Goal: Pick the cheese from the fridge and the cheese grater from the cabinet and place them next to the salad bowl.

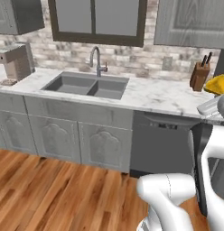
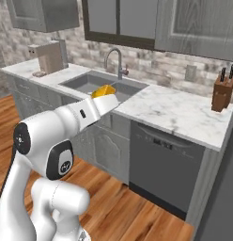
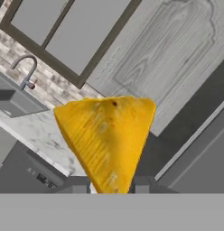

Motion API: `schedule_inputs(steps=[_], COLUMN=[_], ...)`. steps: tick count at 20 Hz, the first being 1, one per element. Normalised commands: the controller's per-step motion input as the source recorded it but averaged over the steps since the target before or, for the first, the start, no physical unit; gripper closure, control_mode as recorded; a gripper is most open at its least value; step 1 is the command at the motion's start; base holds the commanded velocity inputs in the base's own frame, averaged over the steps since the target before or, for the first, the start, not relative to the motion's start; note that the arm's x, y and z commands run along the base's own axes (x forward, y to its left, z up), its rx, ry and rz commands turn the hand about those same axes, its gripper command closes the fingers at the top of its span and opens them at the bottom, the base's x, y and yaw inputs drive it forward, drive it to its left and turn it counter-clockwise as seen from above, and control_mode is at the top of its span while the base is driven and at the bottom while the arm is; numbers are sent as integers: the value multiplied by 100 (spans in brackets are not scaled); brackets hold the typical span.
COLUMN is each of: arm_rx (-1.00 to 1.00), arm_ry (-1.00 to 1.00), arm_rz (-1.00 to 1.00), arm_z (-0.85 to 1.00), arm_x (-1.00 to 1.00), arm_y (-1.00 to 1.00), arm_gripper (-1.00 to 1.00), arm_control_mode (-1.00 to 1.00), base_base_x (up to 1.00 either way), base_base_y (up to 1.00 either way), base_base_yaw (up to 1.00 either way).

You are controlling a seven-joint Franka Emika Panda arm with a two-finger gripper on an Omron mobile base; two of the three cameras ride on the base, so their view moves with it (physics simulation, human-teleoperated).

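Now | pincer [image 3: 107, 184] clamps cheese [image 3: 106, 137] (yellow wedge) | in front of counter

Glossy white rounded arm [image 2: 52, 136] with dark joints

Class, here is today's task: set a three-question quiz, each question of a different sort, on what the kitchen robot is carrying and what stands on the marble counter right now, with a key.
1. True or false: the gripper has its jaws shut on the yellow-orange triangular cheese wedge.
2. Multiple choice: the brown wooden knife block stands on the white marble counter at which place? A) inside the grey double sink; B) right of the sink, near the counter's end; C) beside the beige coffee machine.
3. Fill in: the curved metal tap rises behind the ____.

Key: 1 true; 2 B; 3 sink.
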Motion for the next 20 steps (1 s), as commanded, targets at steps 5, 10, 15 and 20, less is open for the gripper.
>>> schedule_inputs(steps=[5,10,15,20], arm_rx=[0,0,0,0], arm_ry=[0,0,0,0], arm_rz=[0,0,0,0], arm_z=[0,0,0,0], arm_x=[0,0,0,0], arm_y=[0,0,0,0], arm_gripper=[100,100,100,100], arm_control_mode=[100,100,100,100], base_base_x=[-2,0,0,0], base_base_y=[19,12,2,0], base_base_yaw=[24,27,31,32])
